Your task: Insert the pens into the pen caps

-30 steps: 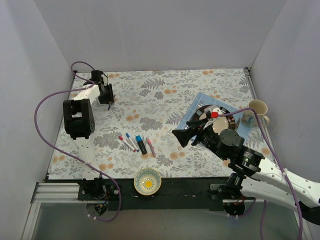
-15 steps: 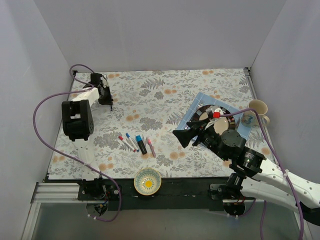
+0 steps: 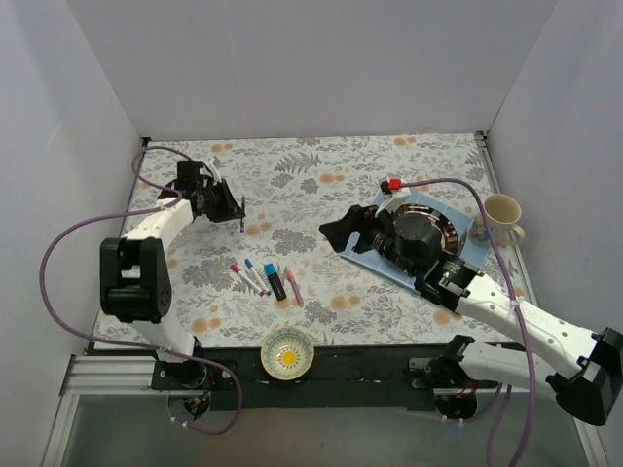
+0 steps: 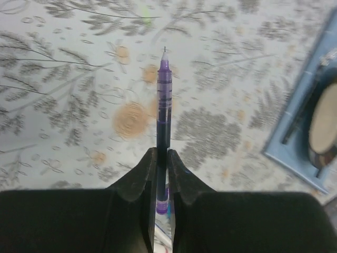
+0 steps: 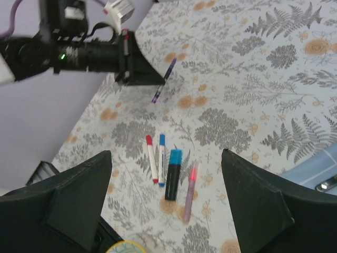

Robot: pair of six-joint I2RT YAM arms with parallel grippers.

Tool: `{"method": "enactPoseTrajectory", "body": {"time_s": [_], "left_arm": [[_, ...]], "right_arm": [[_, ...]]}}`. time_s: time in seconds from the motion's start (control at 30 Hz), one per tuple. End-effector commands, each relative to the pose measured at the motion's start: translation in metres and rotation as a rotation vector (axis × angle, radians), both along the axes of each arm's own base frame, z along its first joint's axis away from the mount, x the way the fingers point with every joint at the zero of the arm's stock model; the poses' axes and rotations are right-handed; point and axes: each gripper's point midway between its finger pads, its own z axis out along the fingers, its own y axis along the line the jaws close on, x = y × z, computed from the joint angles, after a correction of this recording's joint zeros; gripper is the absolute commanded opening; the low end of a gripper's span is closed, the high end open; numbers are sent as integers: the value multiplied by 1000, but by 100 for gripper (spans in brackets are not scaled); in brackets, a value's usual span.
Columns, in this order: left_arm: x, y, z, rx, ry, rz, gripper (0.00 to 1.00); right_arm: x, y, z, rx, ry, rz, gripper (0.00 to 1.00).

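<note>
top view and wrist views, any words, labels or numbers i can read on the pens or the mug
No text can be read in any view.
mug: a blue mark on its side, too small to tell whether it is a letter, a number or a pattern.
purple pen: dark bands on the barrel, blurred, no legible print.
other pens: too small to show any print.
</note>
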Motion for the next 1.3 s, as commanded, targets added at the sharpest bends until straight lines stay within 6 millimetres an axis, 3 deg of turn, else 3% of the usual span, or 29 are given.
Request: {"method": "enactPoseTrajectory", "body": {"time_s": [0.0, 0.03, 0.07, 0.1, 0.17, 0.2, 0.33, 0.53, 0.7, 1.07, 1.2, 1.27], "left_arm": [[-19, -35, 89, -240, -236, -84, 0], [-25, -40, 96, -273, -249, -101, 0], [-38, -50, 99, -326, -260, -147, 0], [-48, -55, 116, -360, -305, -174, 0], [-71, -73, 128, -463, -333, -254, 0], [-81, -77, 141, -478, -373, -279, 0], [-113, -107, 159, -534, -436, -405, 0], [-142, -131, 180, -575, -512, -519, 0], [-147, -136, 183, -595, -509, -531, 0], [-149, -147, 171, -601, -484, -545, 0], [-148, -148, 173, -602, -490, -546, 0], [-148, -150, 174, -602, -493, -548, 0]], "right_arm": [[35, 6, 41, 232, -5, 23, 90], [43, 9, 25, 230, 31, 29, 90], [39, 18, 27, 250, 34, 98, 90], [47, 17, 33, 282, 1, 109, 90], [51, 27, 22, 292, 21, 156, 90], [55, 28, 32, 330, -12, 169, 90], [52, 49, 28, 388, 8, 286, 88], [47, 69, 23, 450, 47, 408, 80], [44, 75, 21, 483, 59, 443, 73], [45, 90, 17, 520, 84, 469, 69], [40, 102, 9, 523, 116, 499, 62], [35, 108, 7, 523, 123, 512, 53]]}}
